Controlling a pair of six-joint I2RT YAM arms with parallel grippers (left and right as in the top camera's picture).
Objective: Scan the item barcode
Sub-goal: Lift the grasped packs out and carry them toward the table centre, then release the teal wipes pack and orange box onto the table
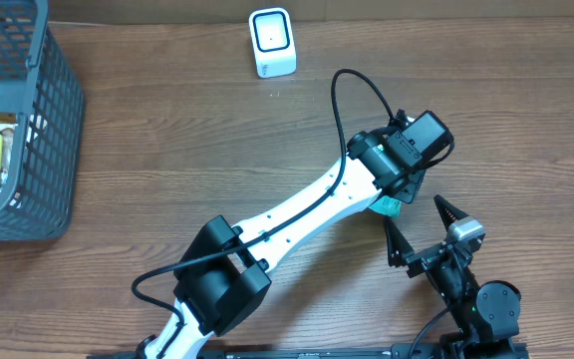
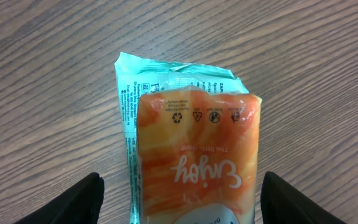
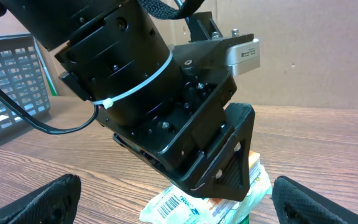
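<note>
Basket (image 1: 28, 130) sits far left of the scanner (image 1: 272, 42), with a few packs in it. Not involved right now.

The scanner stands at the back edge of the table (image 1: 167, 150), with nothing in front of it.

The left arm (image 1: 297, 214) runs diagonally to a spot right of the scanner and well nearer the robot. Its left claw (image 2: 182, 199) is down over the packet (image 2: 194, 155), an orange-and-teal wrapper tilted and off the table, well apart from the scanner. The jaws are part-way in, one finger on each long side of the packet. The wrist view shows plenty of wood on both sides, so whether the pads actually bite can't be told.

The right claw (image 1: 414, 211) is just right of the packet, further from the scanner, jaws spread wide and holding nothing.

Step in hand, by the look of it, is the pickup; the scan hasn't begun.

The right wrist view shows a barcode (image 3: 179, 202) on the pale end of the wrapper, clear of the table.

The next move probably calls for:
- a firm grip on the packet sides, soft wrapper so expect some squash
- carry up and left to the scanner
- turn the wrist so the barcode end faces the scanner window, not the orange face

Risk: the packet twists in the grip and hides the code.
</note>
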